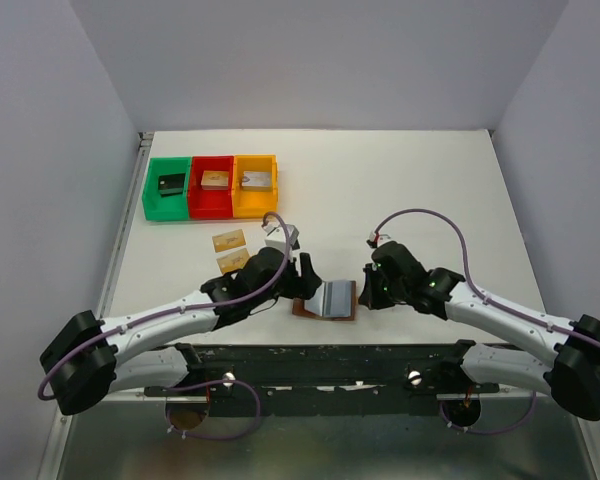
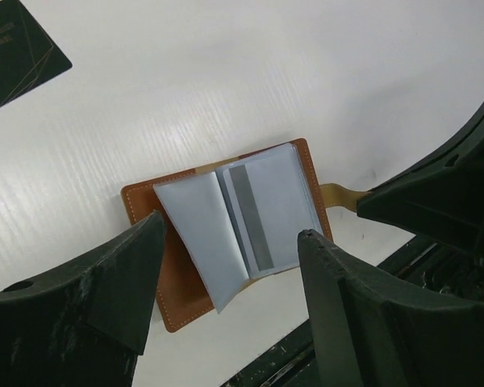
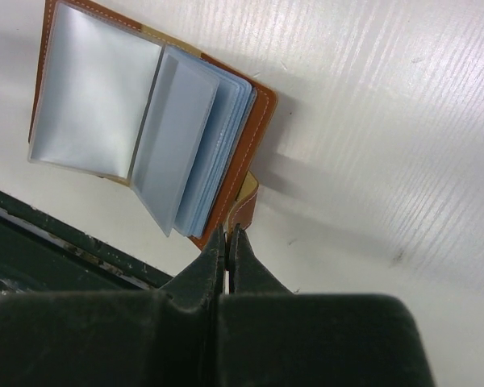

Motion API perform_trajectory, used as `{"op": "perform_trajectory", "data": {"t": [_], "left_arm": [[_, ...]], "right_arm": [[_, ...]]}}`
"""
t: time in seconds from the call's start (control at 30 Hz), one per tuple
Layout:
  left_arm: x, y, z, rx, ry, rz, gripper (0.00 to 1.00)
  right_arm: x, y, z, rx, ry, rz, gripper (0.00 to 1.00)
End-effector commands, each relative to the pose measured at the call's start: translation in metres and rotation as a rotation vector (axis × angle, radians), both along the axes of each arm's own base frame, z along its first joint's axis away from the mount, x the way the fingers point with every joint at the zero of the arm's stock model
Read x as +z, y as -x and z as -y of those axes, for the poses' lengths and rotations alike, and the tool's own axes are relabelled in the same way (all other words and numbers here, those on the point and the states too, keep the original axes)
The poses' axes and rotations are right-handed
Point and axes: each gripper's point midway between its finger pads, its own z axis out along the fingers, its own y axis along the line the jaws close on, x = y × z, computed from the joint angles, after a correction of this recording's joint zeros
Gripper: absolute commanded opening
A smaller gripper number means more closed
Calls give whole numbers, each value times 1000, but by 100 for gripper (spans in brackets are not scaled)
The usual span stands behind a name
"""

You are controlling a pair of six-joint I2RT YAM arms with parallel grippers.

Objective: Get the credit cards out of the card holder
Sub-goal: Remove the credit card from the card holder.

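Scene: a brown leather card holder (image 1: 325,299) lies open on the white tabletop (image 1: 410,200), close to its near edge, between the two arms.
Card holder detail: its pale blue plastic pockets (image 2: 202,234) fan upward, one leaf standing loose.
Card inside: a whitish card with a grey stripe (image 2: 252,218) shows inside a pocket; whether more cards sit behind it cannot be told.
Cards already out: two tan cards (image 1: 229,241) rest on the tabletop to the left, well apart from the card holder.
Left claw (image 2: 231,230): spread wide, hanging well above the pockets, one finger on each side, holding nothing.
Right claw (image 3: 228,238): pressed together, seemingly pinching the card holder by its small snap tab (image 2: 339,196).
Risk, wrong grip: the claw could close on a floppy plastic leaf instead of the card, because the leaves overlap the card's edge.
Risk, dragging: a pull might lift or slide the whole card holder, since only the thin tab anchors it.
Risk, tab slip: the tab may slide out of the pinch if the pocket grips the card tightly.
Risk, edge: a jerk toward the arms could push the card holder off the near edge.
Risk, contact: both claws work close together and might bump.
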Motion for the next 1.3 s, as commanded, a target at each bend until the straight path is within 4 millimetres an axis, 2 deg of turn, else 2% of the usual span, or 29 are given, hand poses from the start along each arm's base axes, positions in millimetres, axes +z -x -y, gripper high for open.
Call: {"op": "perform_trajectory", "data": {"t": [0.0,0.23,0.67,1.1,1.27], "left_arm": [[-7,2,25,-122,-62,-29,78],[-22,8,52,-214,-99,-94,80],[-41,8,53,-217,-155,-133,80],[-39,11,65,-251,-168,-128,82],[-46,13,66,-259,-193,-141,83]], "right_arm": [[10,-1,-7,26,-40,21,0],[22,4,-16,71,-110,38,0],[26,3,-17,72,-119,50,0],[29,3,-19,82,-126,52,0],[29,2,-19,86,-122,52,0]]}}
